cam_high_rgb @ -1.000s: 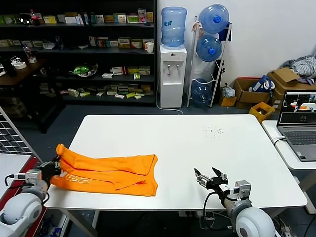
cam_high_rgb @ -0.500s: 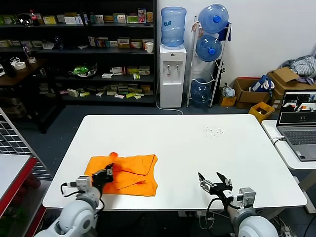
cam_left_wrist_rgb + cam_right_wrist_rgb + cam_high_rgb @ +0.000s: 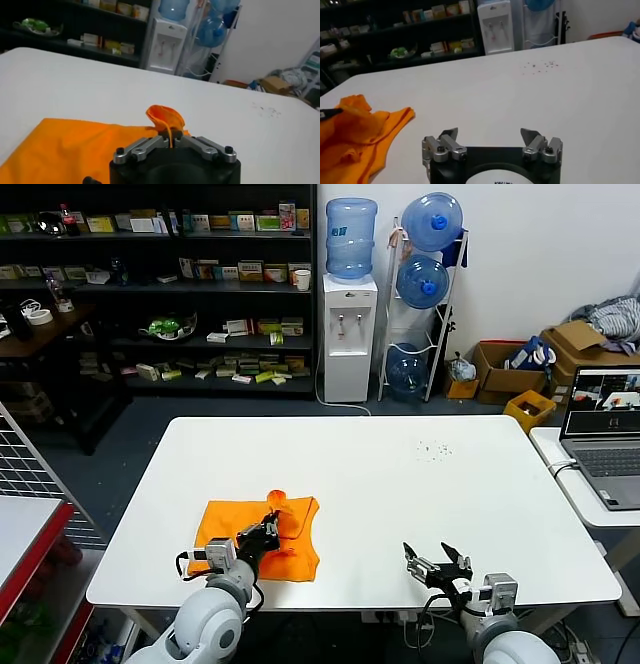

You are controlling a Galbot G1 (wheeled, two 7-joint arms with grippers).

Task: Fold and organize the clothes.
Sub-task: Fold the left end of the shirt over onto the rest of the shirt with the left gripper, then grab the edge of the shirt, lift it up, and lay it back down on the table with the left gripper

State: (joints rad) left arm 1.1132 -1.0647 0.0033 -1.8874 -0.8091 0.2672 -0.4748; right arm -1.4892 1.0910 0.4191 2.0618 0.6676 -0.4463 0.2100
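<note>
The bright orange T-shirt lies folded over on the white table near its front left. My left gripper is shut on a pinched-up edge of the shirt and holds it over the folded part; in the left wrist view the orange fabric rises between the closed jaws of the gripper. My right gripper is open and empty near the table's front edge, right of the shirt. In the right wrist view the gripper faces bare table, with the shirt off to one side.
A laptop stands on a side table at the right. A water dispenser, bottle rack and shelves stand behind the table. Cardboard boxes with grey cloth sit at the far right. Small dark specks lie on the table.
My left gripper has carried the shirt's left end to the right, folding the shirt over itself into a shorter shape. The right gripper stayed open and drew back a little towards the front edge.
</note>
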